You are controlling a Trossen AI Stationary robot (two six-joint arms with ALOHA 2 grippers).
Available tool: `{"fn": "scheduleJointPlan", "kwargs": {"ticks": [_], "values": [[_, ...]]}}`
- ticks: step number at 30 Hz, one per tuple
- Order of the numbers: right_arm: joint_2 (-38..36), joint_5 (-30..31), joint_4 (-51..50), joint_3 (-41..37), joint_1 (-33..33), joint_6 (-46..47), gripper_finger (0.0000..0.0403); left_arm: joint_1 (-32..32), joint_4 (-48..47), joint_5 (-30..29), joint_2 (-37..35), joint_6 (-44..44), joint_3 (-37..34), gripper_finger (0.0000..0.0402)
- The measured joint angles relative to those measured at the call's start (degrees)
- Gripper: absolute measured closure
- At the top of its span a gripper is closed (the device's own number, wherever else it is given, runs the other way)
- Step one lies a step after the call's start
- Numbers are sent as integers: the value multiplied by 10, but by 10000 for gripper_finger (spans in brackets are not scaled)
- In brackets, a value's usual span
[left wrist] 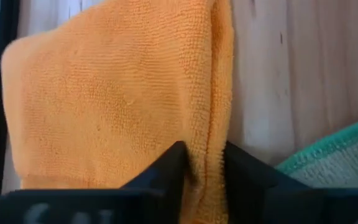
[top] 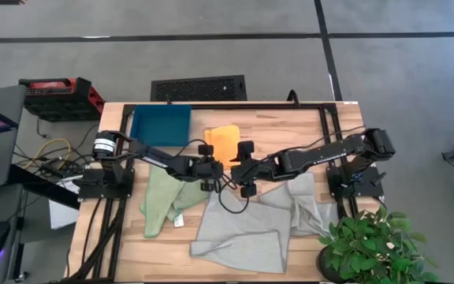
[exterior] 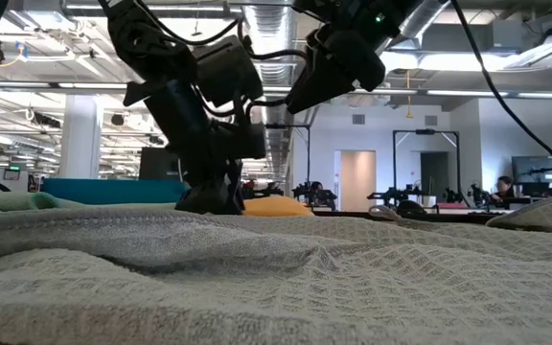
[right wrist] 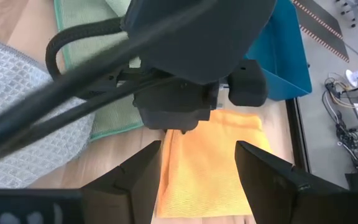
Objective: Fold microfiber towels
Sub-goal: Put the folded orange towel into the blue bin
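Note:
The orange towel (top: 224, 140) lies on the table's far middle, next to the dark teal tray (top: 161, 124). My left gripper (top: 211, 167) is down at the towel's near left corner and shut on it; it also shows in the low view (exterior: 209, 196). My right gripper (top: 239, 170) hangs open and empty above the table, just right of the left gripper, and looks at the orange towel (right wrist: 210, 162) past it. The light green towel (top: 164, 197) lies near left. The two pale grey towels (top: 247, 230) (top: 302, 201) lie bunched near right. My left gripper pinches the orange towel's near edge (left wrist: 211, 149) between its two fingers (left wrist: 169, 171), at that edge's left end. The edge looks doubled over there, more than one layer. The fingers slant down from the table's left, along the edge. The towel lies flat on the table.
A potted plant (top: 373, 248) stands at the near right corner. A black rail (top: 235, 105) runs along the far edge. Bare wood (top: 282, 130) shows right of the orange towel. Cables (top: 231, 201) hang from the arms over the grey towels.

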Motion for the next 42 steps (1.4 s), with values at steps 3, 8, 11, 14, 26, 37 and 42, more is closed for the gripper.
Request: {"fn": "scheduleJointPlan", "kwargs": {"ticks": [3, 8, 11, 14, 26, 37, 42], "values": [[0, 0, 0, 0, -1, 0, 175, 3, -30, -4, 1, 3, 16, 386], [0, 0, -5, 0, -1, 0, 175, 13, -117, -5, 1, -14, 56, 396], [0, 0, -11, 0, -2, 0, 175, 20, -175, -5, 1, -12, 85, 399], [0, 0, -16, 0, -4, 0, 175, 27, -252, -10, 1, -4, 119, 399], [0, 0, -20, 0, -8, 4, 175, 70, -603, -97, -1, -25, 278, 401], [0, 0, -28, 0, -8, 4, 175, 119, -817, -200, -2, -118, 349, 401], [0, 0, -28, 0, -8, 5, 175, 143, -819, -212, -2, -139, 351, 401]]}}
